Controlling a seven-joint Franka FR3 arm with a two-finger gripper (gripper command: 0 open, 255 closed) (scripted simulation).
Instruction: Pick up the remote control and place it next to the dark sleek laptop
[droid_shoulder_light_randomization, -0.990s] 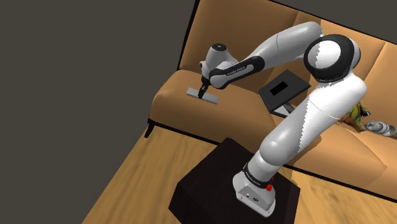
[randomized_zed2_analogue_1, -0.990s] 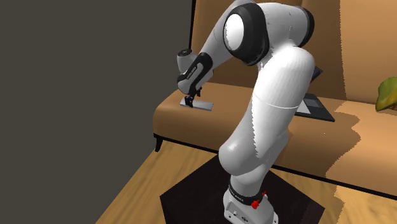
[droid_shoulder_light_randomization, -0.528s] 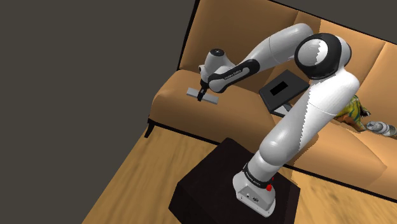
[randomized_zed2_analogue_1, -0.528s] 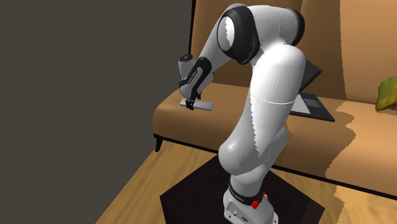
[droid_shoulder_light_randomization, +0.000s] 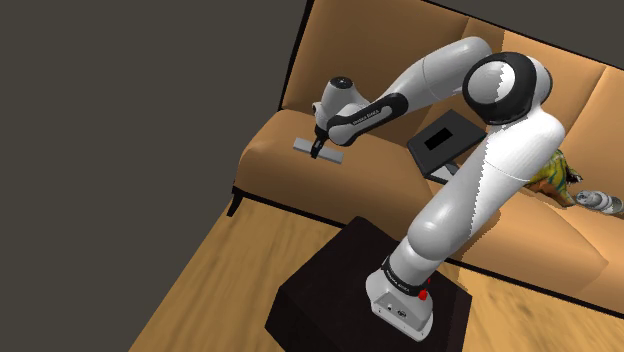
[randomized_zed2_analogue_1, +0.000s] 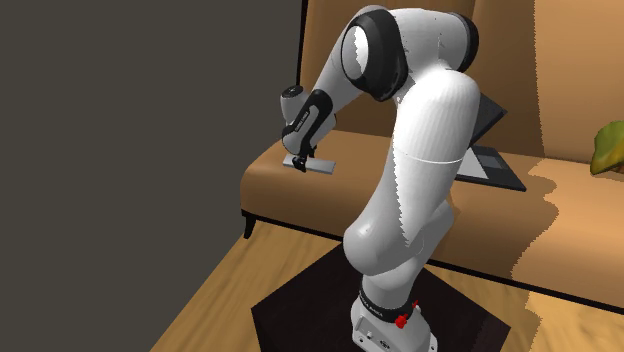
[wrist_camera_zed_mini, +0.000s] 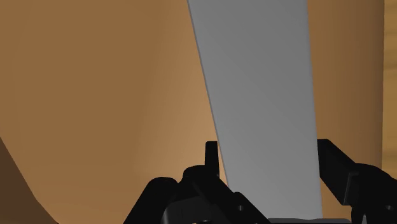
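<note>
A flat grey remote control (droid_shoulder_light_randomization: 304, 144) (randomized_zed2_analogue_1: 321, 166) lies on the end of the tan sofa (droid_shoulder_light_randomization: 290, 175), at the shoulder view's left. My black gripper (droid_shoulder_light_randomization: 318, 153) (randomized_zed2_analogue_1: 299, 164) is down on it. In the wrist view the remote (wrist_camera_zed_mini: 261, 95) runs between the fingers (wrist_camera_zed_mini: 211, 156), and each one presses against a long edge, so the gripper (wrist_camera_zed_mini: 270, 160) is shut on it. The remote still rests on the cushion. A dark open laptop (droid_shoulder_light_randomization: 445, 141) (randomized_zed2_analogue_1: 494, 164) sits further along the seat, behind my arm.
A greenish-yellow object (droid_shoulder_light_randomization: 556, 180) (randomized_zed2_analogue_1: 606, 148) and a silvery item (droid_shoulder_light_randomization: 601, 202) lie on the sofa past the laptop. My dark stand (droid_shoulder_light_randomization: 320, 300) is on the wood floor (droid_shoulder_light_randomization: 230, 280) in front of the sofa. A dark grey wall (droid_shoulder_light_randomization: 130, 120) borders the sofa's end.
The gripper came down onto the remote, and the fingers closed from wide apart onto its edges. The arm has stayed still over the last half second.
</note>
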